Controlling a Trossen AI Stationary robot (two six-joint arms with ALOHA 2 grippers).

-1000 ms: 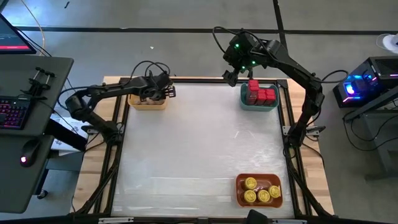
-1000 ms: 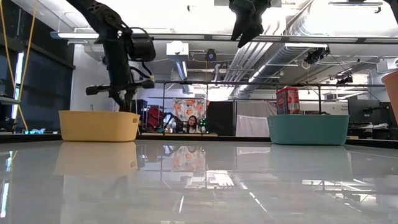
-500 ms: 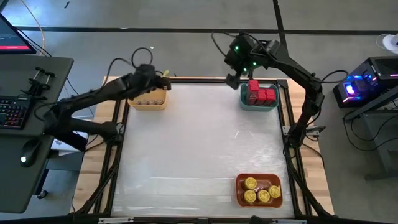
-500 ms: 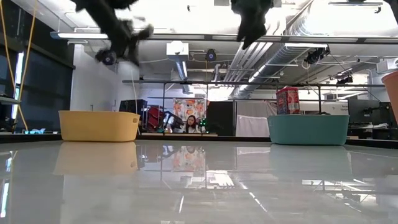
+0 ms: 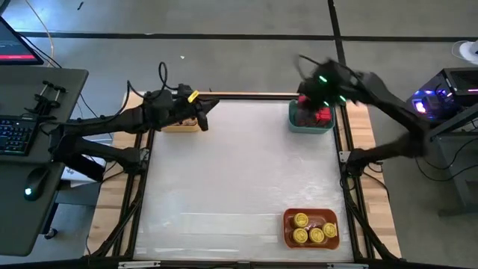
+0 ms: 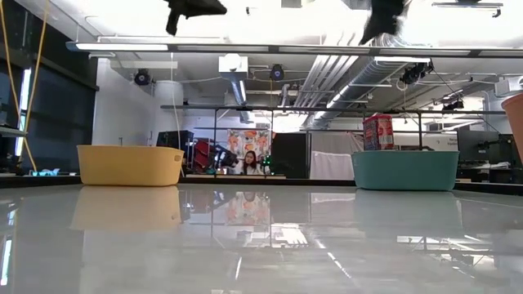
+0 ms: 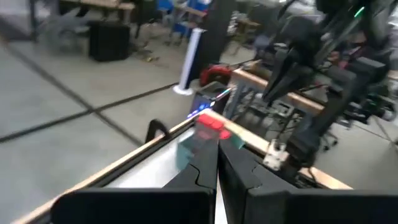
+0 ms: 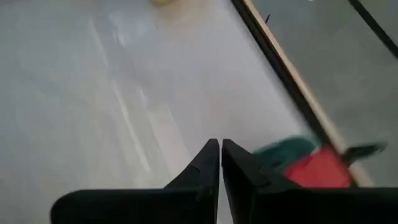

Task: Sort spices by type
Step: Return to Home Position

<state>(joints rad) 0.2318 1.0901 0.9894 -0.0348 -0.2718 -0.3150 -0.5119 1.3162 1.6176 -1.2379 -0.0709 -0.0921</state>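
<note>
Glossy white table (image 5: 239, 172) carries three plastic bins. Red boxy tins (image 5: 323, 115) stand in the teal bin (image 5: 311, 130) directly beneath the raised right gripper (image 5: 305, 97). Yellow-lidded round jars (image 5: 301, 220) fill the orange bin (image 5: 325, 216). The left gripper (image 5: 209, 107) hangs over the yellow bin (image 5: 179, 128), whose contents are hidden. The left gripper is closed on nothing, the right one is still closing; both arms are moving.

Two slender dark jointed arms, left arm (image 5: 112, 122) with a thin black cable (image 5: 161, 75) looping by its wrist and a yellow mark (image 5: 193, 96) near it, right arm (image 5: 381, 93) with a green light (image 5: 323, 78), left gripper (image 7: 214, 163) and right gripper (image 8: 219, 149) each with two black tapered fingers (image 7: 186, 183)
</note>
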